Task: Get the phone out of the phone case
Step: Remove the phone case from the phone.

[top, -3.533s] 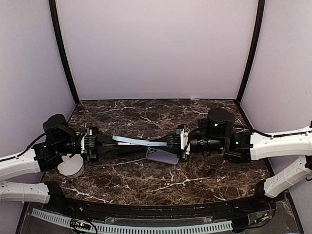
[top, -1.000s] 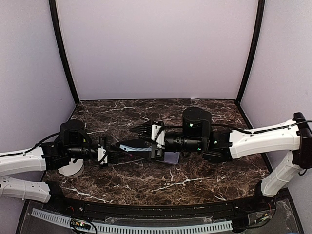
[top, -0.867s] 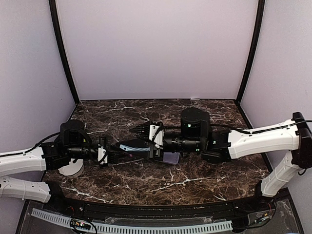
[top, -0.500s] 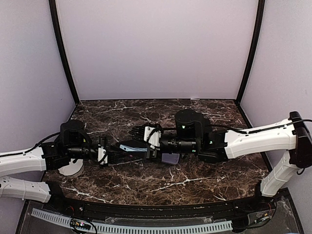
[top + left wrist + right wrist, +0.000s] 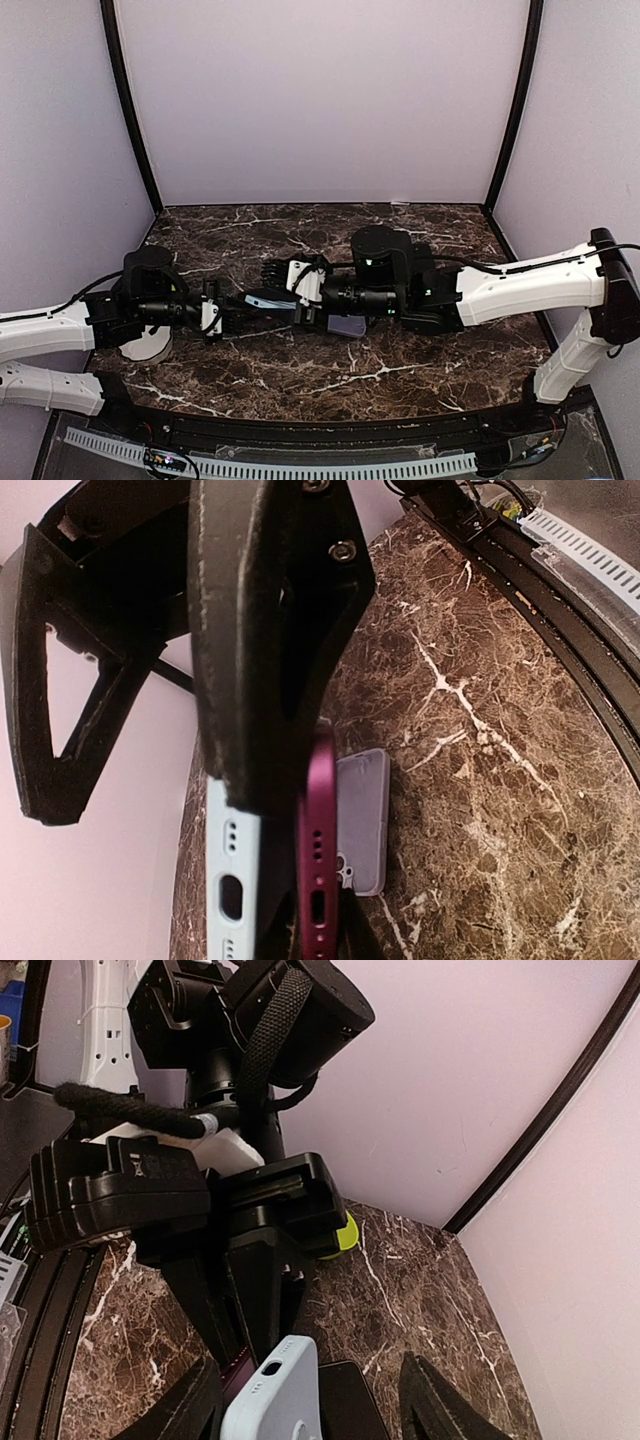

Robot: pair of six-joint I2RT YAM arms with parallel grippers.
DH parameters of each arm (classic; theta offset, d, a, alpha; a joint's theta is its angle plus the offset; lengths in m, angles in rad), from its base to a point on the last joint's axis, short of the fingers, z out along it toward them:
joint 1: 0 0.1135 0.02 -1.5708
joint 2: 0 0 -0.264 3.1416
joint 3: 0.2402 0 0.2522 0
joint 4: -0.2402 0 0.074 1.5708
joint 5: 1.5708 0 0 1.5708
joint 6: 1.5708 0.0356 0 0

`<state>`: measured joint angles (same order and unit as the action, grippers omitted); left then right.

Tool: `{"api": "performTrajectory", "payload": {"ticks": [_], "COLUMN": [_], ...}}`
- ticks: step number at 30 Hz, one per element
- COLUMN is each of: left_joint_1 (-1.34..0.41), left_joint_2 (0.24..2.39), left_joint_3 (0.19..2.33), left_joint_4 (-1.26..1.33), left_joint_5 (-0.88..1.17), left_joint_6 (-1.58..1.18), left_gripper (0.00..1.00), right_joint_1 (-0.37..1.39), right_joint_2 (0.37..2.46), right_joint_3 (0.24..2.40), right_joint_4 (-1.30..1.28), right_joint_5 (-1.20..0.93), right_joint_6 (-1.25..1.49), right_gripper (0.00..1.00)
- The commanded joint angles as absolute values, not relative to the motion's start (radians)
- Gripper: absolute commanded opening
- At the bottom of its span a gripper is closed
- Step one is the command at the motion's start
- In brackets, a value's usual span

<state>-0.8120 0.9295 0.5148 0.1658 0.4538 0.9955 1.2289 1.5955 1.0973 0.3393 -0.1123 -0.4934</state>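
Nearest, on the marble table (image 5: 300, 390), back behind the left gripper (image 5: 243, 310) and half hidden under that arm: a white disc (image 5: 145, 345). Flat on the marble right under the right gripper (image 5: 312, 1410): a lilac-grey slab (image 5: 348, 325), phone or cover, cannot tell which. Left gripper pinched nearly shut on one end of the magenta phone, held on edge. Light-blue phone case edge-on just beside the phone at that fingertip, with a dark gap between the two. Right gripper's fingers (image 5: 435, 1405) spread apart, straddling one end of the case without visibly touching it, with the case's corner up between them. Beyond both grippers, more marble, then the pale back wall (image 5: 320, 100).
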Motion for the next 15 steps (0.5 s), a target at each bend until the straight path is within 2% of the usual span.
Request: {"api": "performTrajectory", "payload": {"ticks": [1,4,11,15], "left_joint_1": [-0.817,-0.817,-0.818,-0.818], "left_joint_2": [0.903,0.9,0.898,0.893], "left_joint_3": [0.518,0.518,0.519,0.516], "left_joint_4": [0.242,0.243,0.243,0.256], "left_joint_5": [0.491,0.491,0.483,0.478], "left_joint_6": [1.001,1.001,0.998,0.986], "left_gripper": [0.0,0.0,0.0,0.0], "right_joint_1": [1.23,1.229,1.232,1.238], "right_joint_2": [1.608,1.613,1.611,1.606], "right_joint_3": [1.125,1.13,1.13,1.128], "right_joint_4": [0.358,0.344,0.271,0.218], "right_joint_5": [-0.066,-0.048,-0.02,-0.019], "right_joint_6": [-0.499,-0.508,-0.561,-0.603], "right_gripper": [0.6,0.58,0.41,0.4]}}
